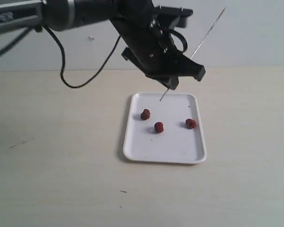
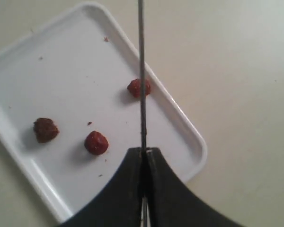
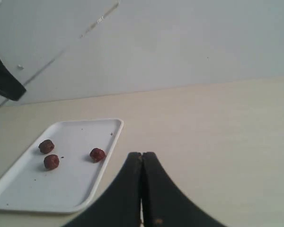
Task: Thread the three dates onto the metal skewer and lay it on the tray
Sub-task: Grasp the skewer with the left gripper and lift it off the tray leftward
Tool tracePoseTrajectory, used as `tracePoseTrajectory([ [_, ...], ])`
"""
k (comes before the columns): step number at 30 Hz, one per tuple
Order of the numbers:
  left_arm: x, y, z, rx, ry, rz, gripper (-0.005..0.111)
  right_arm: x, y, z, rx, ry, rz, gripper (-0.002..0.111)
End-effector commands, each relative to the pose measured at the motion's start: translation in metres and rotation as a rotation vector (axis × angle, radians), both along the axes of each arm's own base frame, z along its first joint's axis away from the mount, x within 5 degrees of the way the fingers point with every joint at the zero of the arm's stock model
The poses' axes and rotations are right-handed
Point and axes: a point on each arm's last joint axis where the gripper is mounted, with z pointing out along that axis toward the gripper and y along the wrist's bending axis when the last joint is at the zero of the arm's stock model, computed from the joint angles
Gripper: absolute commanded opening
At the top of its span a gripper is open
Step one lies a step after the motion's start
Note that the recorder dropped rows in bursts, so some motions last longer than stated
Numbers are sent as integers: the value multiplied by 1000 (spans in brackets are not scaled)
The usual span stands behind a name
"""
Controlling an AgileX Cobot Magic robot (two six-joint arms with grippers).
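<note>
Three dark red-brown dates [image 1: 145, 114] [image 1: 158, 126] [image 1: 190, 123] lie apart on the white tray [image 1: 132, 153]. My left gripper [image 1: 172, 84] hangs above the tray's far edge, shut on the thin metal skewer [image 1: 206, 34]. The rod slants, with its lower tip well above the tray. In the left wrist view the skewer [image 2: 142, 56] runs out from the closed fingertips [image 2: 145, 150] and crosses over one date [image 2: 135, 88]. The other two dates [image 2: 96, 143] [image 2: 46, 129] lie beside it. My right gripper [image 3: 142, 154] is shut and empty, over the table beside the tray [image 3: 61, 189].
The pale wooden table [image 1: 52, 142] spreads around the tray, with a light wall behind. A black cable [image 1: 66, 80] loops down from the left arm at the back left. Tiny dark crumbs [image 2: 89, 123] dot the tray.
</note>
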Motion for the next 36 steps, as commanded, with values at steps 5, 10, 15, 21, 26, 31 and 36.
tracePoseTrajectory([
  [5, -17, 63, 16, 177, 2, -191, 0, 0, 0, -1, -4, -7, -4, 0],
  [10, -11, 108, -11, 275, 47, -253, 0, 0, 0, -1, -4, -7, -4, 0],
  [15, 3, 150, -22, 323, 64, -255, 0, 0, 0, -1, -4, -7, -4, 0],
  [21, 4, 174, -16, 325, 80, -199, 0, 0, 0, -1, -4, -7, -4, 0],
  [26, -15, 182, -7, 343, 98, -243, 0, 0, 0, -1, -4, -7, -4, 0],
  [31, -34, 190, -6, 362, 123, -290, 0, 0, 0, -1, -4, -7, -4, 0],
  [36, -44, 197, -17, 409, 190, -310, 0, 0, 0, -1, -4, -7, -4, 0],
])
